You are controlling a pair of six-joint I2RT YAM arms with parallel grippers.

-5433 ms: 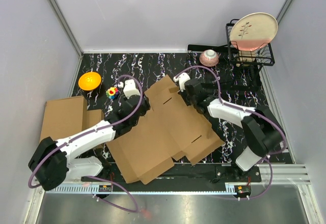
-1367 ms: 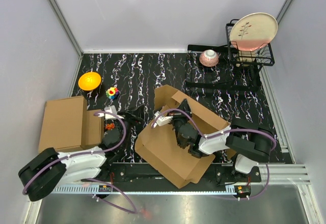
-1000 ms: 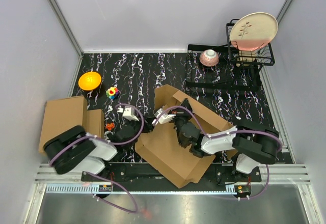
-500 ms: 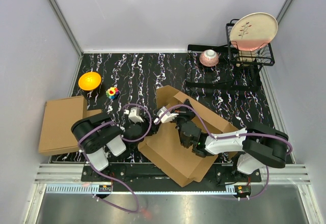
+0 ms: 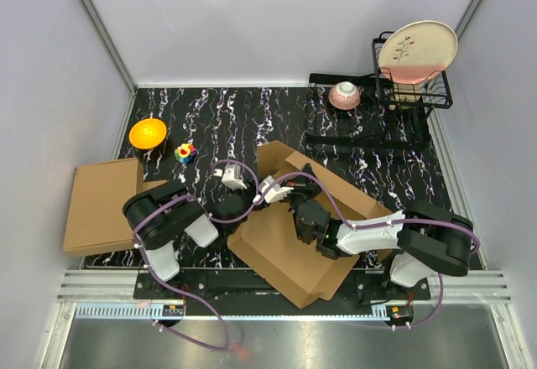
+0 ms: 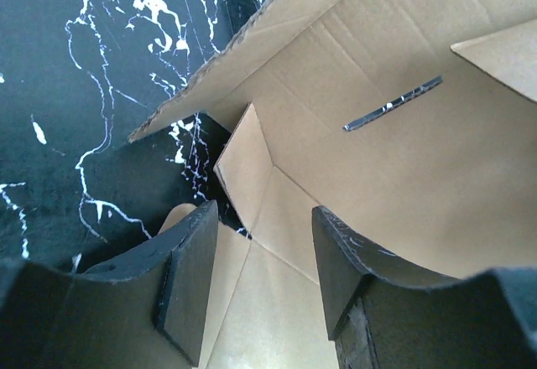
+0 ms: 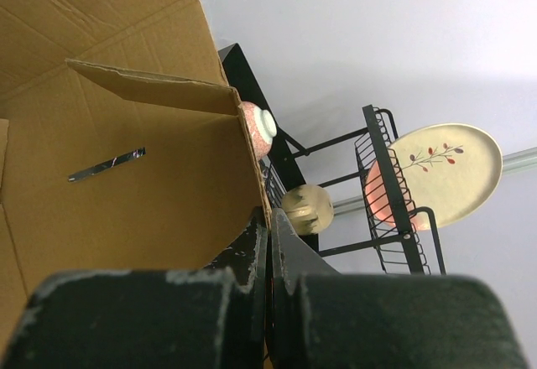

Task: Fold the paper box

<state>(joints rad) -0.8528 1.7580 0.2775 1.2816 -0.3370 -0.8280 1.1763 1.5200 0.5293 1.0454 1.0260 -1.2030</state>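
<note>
Plain brown corrugated die-cut paper box (image 5: pixel 285 252) sits mid-tabletop, near edge, between the two arms. It is partly formed: base flat, far panels standing up. One wall with a thin cut slot (image 7: pixel 106 164) is raised and tilted; likely held up so the side flaps can be tucked against it.

Right end effector (image 7: pixel 267 239): fingers pressed together, clamped on the top edge of that raised wall, where a short flap folds inward. The pinch looks like a brace to stop the wall dropping flat.

Left end effector (image 6: pixel 264 281): fingers apart, about half spread, holding nothing. It is low at the box's left side and points into the corner where a small side flap (image 6: pixel 243 163) meets the wall. Cardboard shows in the gap, but contact can't be told. Probably lining up to push or grab that flap.

Black white-veined marble tabletop (image 5: pixel 218 117) underneath. Flat stack of closed brown cardboard boxes (image 5: pixel 101 205) lies left, well apart. Orange bowl (image 5: pixel 148 132) and black wire rack (image 5: pixel 411 92) with a cream plate (image 5: pixel 417 50) are far side, not involved.
</note>
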